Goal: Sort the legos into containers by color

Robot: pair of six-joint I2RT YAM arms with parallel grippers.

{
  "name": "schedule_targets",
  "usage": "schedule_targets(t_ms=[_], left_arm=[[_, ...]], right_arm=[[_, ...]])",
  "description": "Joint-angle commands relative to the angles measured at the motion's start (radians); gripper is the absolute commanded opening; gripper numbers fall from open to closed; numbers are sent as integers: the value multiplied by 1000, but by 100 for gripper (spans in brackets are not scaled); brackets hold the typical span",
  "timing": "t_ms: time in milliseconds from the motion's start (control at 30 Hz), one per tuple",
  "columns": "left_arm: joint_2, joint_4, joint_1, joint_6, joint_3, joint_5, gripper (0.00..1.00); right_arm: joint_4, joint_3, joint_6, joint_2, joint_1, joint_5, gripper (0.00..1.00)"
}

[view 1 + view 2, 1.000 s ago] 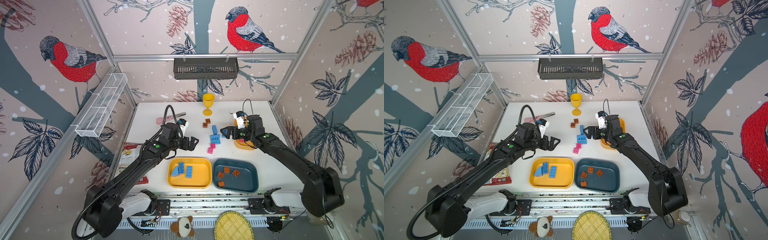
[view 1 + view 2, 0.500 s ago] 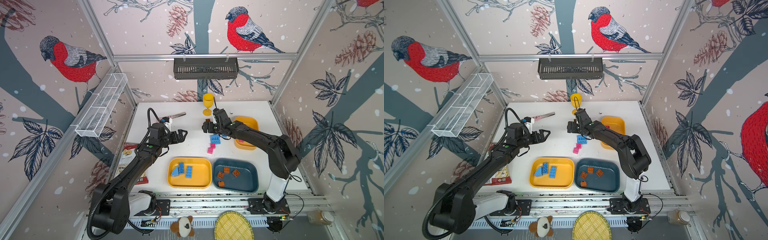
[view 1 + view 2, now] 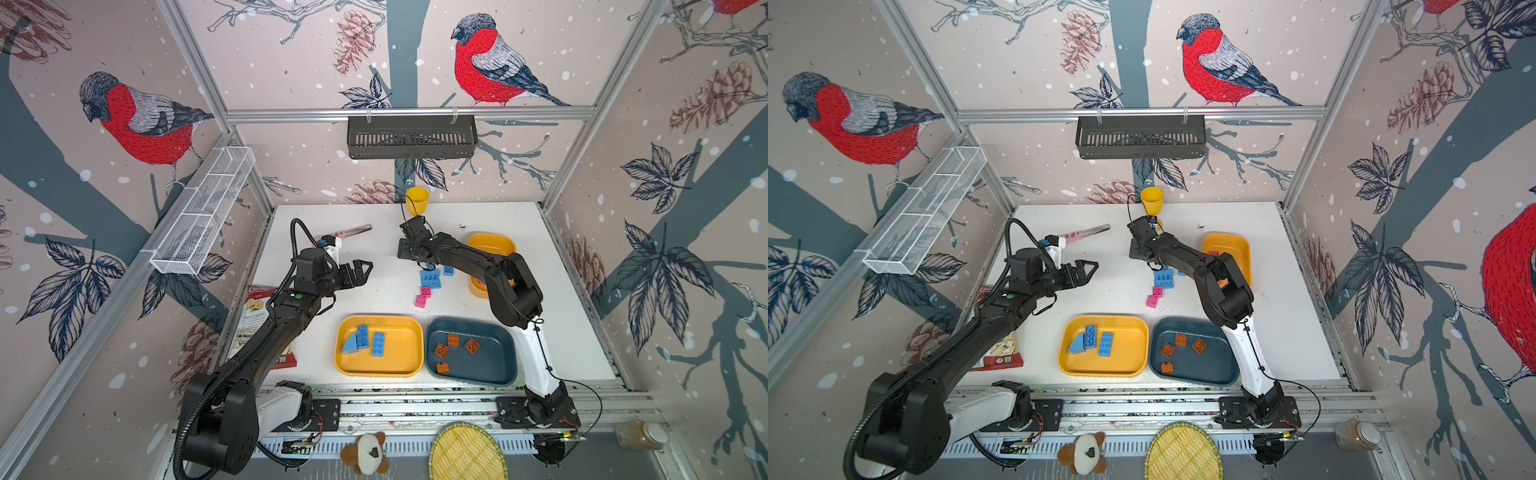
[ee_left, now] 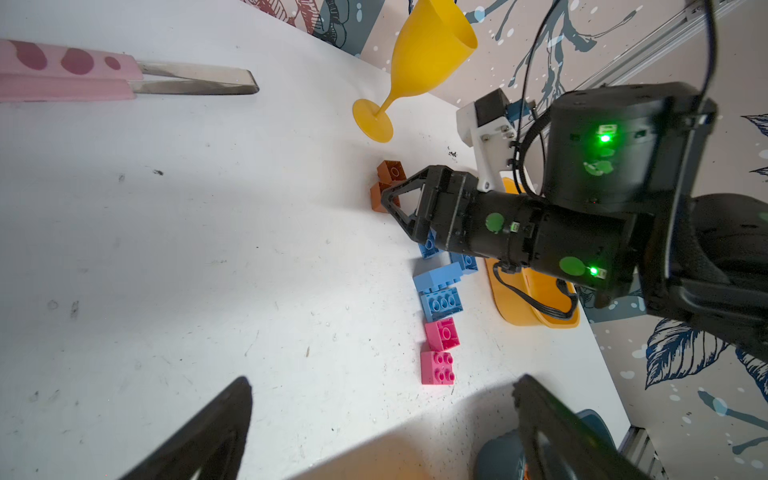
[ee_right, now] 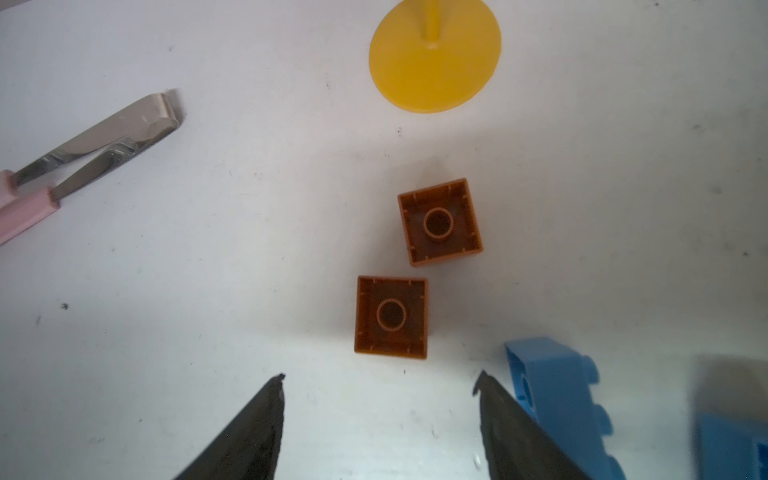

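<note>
1. Two brown-orange bricks lay hollow side up on the white table, near the foot of the yellow goblet. Their corners were close together.
2. My right gripper pointed down at the nearer of the two. Its jaws stood apart with only bare table between them, and that brick sat just beyond the tips, not yet grasped.
3. A blue brick lay on its side just beside one finger of that gripper. I could not tell whether they touched.
4. My left gripper hovered over bare table, well apart from every brick, with its jaws spread wide and nothing in them.
5. More blue bricks and two pink bricks lay loose in a short row on the table, beside the smaller yellow tray.
6. The larger yellow tray, at the front of the table, held two blue rectangles and a blue wedge.
7. The dark teal tray, just beside it, held four brown-orange squares.
8. Pink-handled tongs lay at the back of the table, beyond my left gripper.
</note>
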Motion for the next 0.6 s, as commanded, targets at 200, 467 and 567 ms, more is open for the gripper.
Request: schedule_targets(t_ms=[200,467,567], left_arm=[[4,60,3,1,-7,21,97],[15,43,3,13,2,18,97],[21,38,3,17,10,24,97]], right_arm=[[-77,145,27,126,-12,64,62],[-106,204,14,183,-12,79,45],[-117,217,4,181,-11,96,36]])
